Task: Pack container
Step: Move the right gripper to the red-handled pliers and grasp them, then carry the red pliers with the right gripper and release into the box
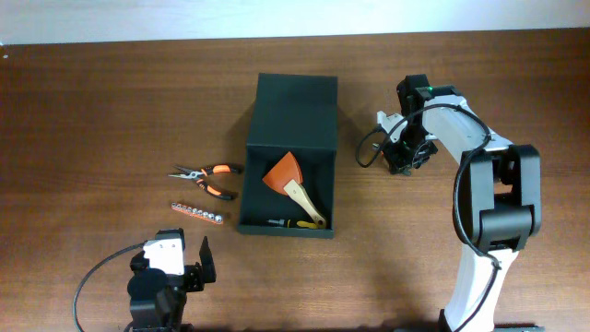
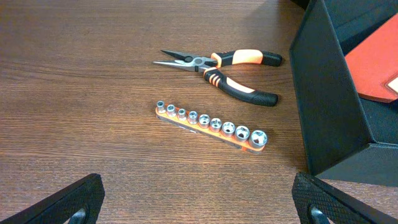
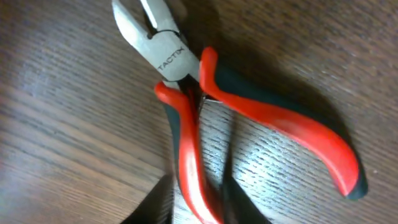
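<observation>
container: scraper, screwdriver in | pliers, socket rail at 9 o'clock, cutters at 3 o'clock left to pack | left gripper spread | right gripper grip: cannot tell

The dark matte container lies open mid-table, its hinged flap folded back.
</observation>
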Robot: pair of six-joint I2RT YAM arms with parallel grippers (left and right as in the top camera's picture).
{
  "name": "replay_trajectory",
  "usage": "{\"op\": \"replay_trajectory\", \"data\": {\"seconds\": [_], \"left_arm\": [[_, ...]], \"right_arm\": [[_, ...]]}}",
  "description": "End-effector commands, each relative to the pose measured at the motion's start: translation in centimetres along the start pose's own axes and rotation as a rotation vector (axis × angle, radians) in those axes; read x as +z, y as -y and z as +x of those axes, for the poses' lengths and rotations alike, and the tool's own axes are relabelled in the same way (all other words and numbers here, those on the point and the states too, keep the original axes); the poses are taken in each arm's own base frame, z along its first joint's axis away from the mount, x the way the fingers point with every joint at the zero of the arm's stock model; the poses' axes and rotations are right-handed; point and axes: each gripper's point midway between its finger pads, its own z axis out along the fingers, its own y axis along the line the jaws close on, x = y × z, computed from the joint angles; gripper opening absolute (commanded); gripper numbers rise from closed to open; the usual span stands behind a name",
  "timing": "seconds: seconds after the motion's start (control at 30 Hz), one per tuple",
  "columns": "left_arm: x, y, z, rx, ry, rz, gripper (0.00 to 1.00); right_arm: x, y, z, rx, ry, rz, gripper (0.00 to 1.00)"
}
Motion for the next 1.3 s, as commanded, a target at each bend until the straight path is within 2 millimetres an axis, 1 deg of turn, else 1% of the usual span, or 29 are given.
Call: {"op": "replay_trajectory", "data": {"seconds": [0.0, 0.13, 0.33, 0.47, 0.57, 0.73, 0.97, 1.07, 1.13, 1.27], "left_arm": [[0.0, 0.0, 0.0, 0.016, 0.006, -0.002, 0.99], [0.0, 0.0, 0.0, 0.016, 0.006, -0.002, 0.99], [0.0, 0.0, 0.0, 0.016, 0.006, -0.002, 0.99], [0.0, 0.0, 0.0, 0.016, 0.006, -0.002, 0.99], [0.0, 0.0, 0.0, 0.016, 0.006, -0.002, 0.99], [0.0, 0.0, 0.0, 0.016, 0.006, -0.002, 0.99], [0.0, 0.0, 0.0, 0.016, 0.006, -0.002, 0.99], [0.0, 0.0, 0.0, 0.016, 0.006, -0.002, 0.99], [0.0, 0.0, 0.0, 0.016, 0.006, -0.002, 0.99], [0.0, 0.0, 0.0, 0.016, 0.006, -0.002, 0.99]], "right_arm": [[0.7, -0.4, 0.4, 0.021, -0.022, -0.009, 0.20], [0.7, -0.7, 0.5, 0.015, -0.031, -0.012, 0.13], [0.8, -1.6, 0.4, 0.025, -0.040, -0.012, 0.11], [0.7, -2.4, 0.4, 0.029, -0.047, -0.013, 0.06], [0.2, -2.7, 0.3, 0.042, -0.044, -0.010, 0.04], [-1.9, -2.9, -0.2, 0.047, -0.028, -0.010, 0.04], [-6.7, -3.4, -0.8, 0.039, 0.000, -0.009, 0.04], [-8.4, -4.4, -0.7, 0.017, 0.003, -0.007, 0.04], [-9.3, -5.6, -0.5, -0.009, -0.001, -0.006, 0.04], [-10.3, -8.6, -0.5, -0.085, -0.005, -0.003, 0.04]]}}
